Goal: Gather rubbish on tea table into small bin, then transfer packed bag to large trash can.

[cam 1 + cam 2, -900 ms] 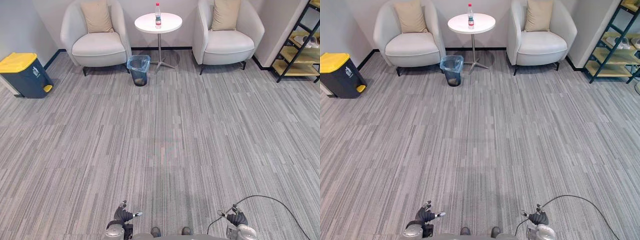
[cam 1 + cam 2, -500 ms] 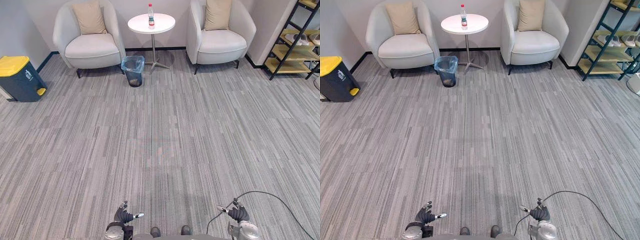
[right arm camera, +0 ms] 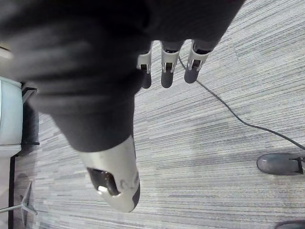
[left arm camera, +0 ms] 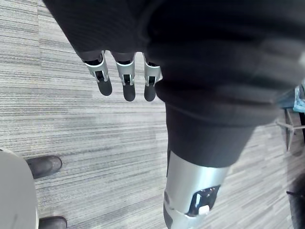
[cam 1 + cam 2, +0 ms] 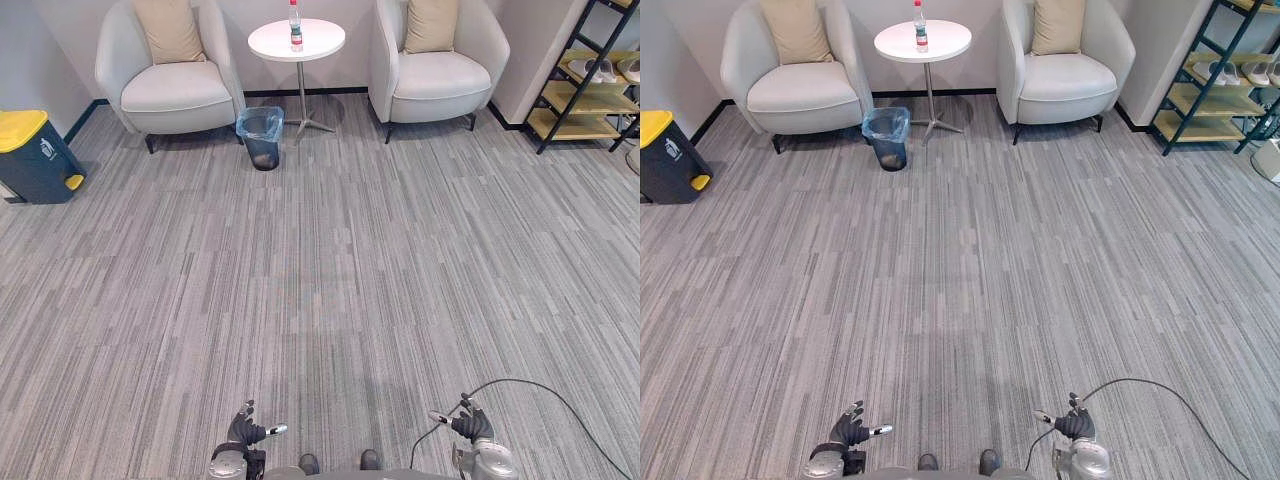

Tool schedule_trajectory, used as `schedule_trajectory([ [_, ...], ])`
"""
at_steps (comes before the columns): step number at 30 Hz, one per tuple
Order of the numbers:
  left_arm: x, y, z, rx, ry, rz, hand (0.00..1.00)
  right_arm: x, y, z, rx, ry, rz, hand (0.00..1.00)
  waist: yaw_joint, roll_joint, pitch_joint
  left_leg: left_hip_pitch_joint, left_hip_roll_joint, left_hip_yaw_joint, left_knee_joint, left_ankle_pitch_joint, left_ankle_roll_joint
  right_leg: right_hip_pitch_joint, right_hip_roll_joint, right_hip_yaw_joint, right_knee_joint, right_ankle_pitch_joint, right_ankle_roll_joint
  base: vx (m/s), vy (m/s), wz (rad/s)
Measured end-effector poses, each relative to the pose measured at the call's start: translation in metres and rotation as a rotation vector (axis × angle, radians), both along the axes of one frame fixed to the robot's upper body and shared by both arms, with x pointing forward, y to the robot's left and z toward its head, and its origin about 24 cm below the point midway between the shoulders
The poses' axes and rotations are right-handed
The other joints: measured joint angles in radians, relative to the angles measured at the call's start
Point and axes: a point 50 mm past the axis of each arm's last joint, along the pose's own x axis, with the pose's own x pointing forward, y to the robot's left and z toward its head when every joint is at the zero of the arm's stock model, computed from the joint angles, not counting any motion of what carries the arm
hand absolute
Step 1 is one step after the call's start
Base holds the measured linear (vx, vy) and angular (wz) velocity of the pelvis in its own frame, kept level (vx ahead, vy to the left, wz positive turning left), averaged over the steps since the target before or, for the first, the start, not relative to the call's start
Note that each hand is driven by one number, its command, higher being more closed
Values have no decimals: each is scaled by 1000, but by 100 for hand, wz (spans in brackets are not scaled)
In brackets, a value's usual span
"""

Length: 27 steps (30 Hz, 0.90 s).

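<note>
A round white tea table [image 5: 297,40] stands at the far end between two armchairs, with a clear bottle with a red label [image 5: 295,25] upright on it. A small bin lined with a blue bag [image 5: 261,137] stands on the floor left of the table's foot. The large dark trash can with a yellow lid [image 5: 30,155] is by the left wall. My left hand [image 5: 245,432] and right hand [image 5: 468,427] hang low at the near edge, far from the table. Both are open and hold nothing; their fingers [image 4: 125,84] [image 3: 166,70] point straight over bare carpet.
Two pale armchairs [image 5: 170,85] [image 5: 437,70] with beige cushions flank the table. A dark shelf unit with wooden boards [image 5: 590,95] stands at the right wall. Wide grey striped carpet [image 5: 330,270] stretches between me and the table.
The whole picture has shifted: the table, chairs and bins sit a little further left and higher, so the camera moved. Both hands stay low and open.
</note>
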Motion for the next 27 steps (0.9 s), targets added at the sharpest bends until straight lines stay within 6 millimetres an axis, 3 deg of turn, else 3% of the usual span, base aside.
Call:
schedule_trajectory([
  [6, 2, 2, 1, -9, -12, 32, 0, 7, 1, 2, -1, -15, 4, 0, 2, -1, 0, -48, 4, 36, 90, -67, 15, -25, -4, 38, 10, -9, 13, 15, 3, -19],
  [9, 3, 4, 5, -16, -43, 73, 0, 13, 1, 4, -1, -30, 7, 0, 6, 3, 3, -85, 14, 54, 153, -111, 20, -79, -3, 48, 106, -57, 46, 71, 44, -19],
  [11, 6, 8, 8, -18, -67, 115, 0, 13, 1, 4, 0, -30, 5, 0, 6, 5, 5, -89, 16, 56, 191, -142, 27, -135, -6, 38, 248, -123, 66, 71, 64, -2],
  [12, 8, 11, 10, -18, -80, 136, 0, 13, 2, 4, 2, -30, 5, 0, 9, 9, 9, -75, 15, 56, 209, -157, 29, -192, -14, 25, 413, -170, 105, 79, 77, 7],
  [13, 8, 12, 10, -17, -85, 138, 0, 12, 2, 4, 4, -29, 4, 0, 8, 11, 13, -63, 12, 54, 208, -160, 31, -216, -20, 12, 487, -181, 117, 85, 81, 21],
  [15, 14, 15, 14, -9, -110, 140, 0, 7, 6, 1, 20, -18, -3, 0, 2, 14, 38, -13, -9, 24, 206, -187, 56, -320, -65, -53, 775, -216, 114, 119, 73, 36],
  [18, 12, 16, 13, -4, -105, 161, 0, 6, 7, 0, 24, -11, 0, 0, 2, 6, 46, 21, -18, 5, 208, -220, 61, -385, -94, -103, 824, -256, 100, 154, 7, 22],
  [21, 19, 14, 15, -14, -123, 163, 0, 10, 10, 1, 22, -15, 28, 0, -6, 11, 66, 46, 16, -36, 196, -236, 47, -445, -80, -153, 650, -238, 70, 307, -81, 42],
  [23, 25, 15, 18, -13, -142, 172, 0, 16, 11, 3, 21, -32, 35, 0, -15, 9, 81, 69, 37, -78, 178, -241, 4, -461, -51, -149, 402, -97, 37, 415, -151, 52],
  [24, 25, 15, 18, -13, -142, 175, 0, 15, 11, 3, 21, -31, 34, 0, -21, -6, 80, 82, 38, -94, 178, -251, -14, -459, -55, -145, 380, -27, 16, 474, -185, 56],
  [25, 25, 10, 16, -28, -136, 188, 0, 15, 7, 3, 13, -27, 28, 0, -28, 10, 89, 106, 68, -118, 186, -266, -38, -450, -46, -161, 418, 34, -29, 468, -211, 45],
  [27, 29, 7, 17, -31, -151, 198, 0, 25, 9, 7, 19, -62, 28, 0, -26, 23, 87, 61, 93, -147, 279, -246, -73, -439, -33, -185, 433, -21, -58, 441, -235, 29],
])
